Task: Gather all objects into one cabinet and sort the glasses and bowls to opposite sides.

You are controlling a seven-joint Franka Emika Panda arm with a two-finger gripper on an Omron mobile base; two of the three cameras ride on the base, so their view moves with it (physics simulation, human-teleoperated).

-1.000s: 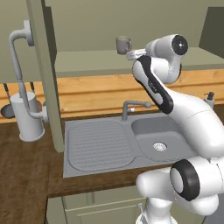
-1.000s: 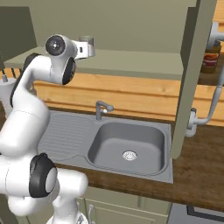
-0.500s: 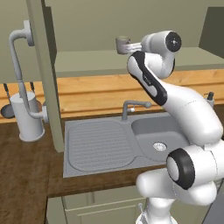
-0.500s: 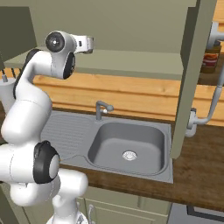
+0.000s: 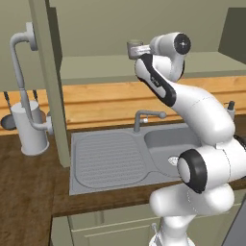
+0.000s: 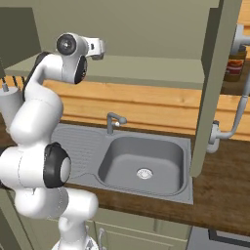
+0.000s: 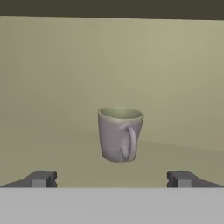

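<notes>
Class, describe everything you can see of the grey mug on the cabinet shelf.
The mug is small, dull grey and matte like glazed ceramic, with a paler olive inside and one loop handle turned toward the hand camera. It stands upright and alone on the olive cabinet shelf, before the back wall. The open pincer does not touch it.

A glossy white arm (image 5: 192,103) is built of rounded, bulbous segments joined by dark grey ringed joints. A round black disc is set into the top joint. 2 small dark grey fingertips (image 7: 40,179) are squared.
</notes>
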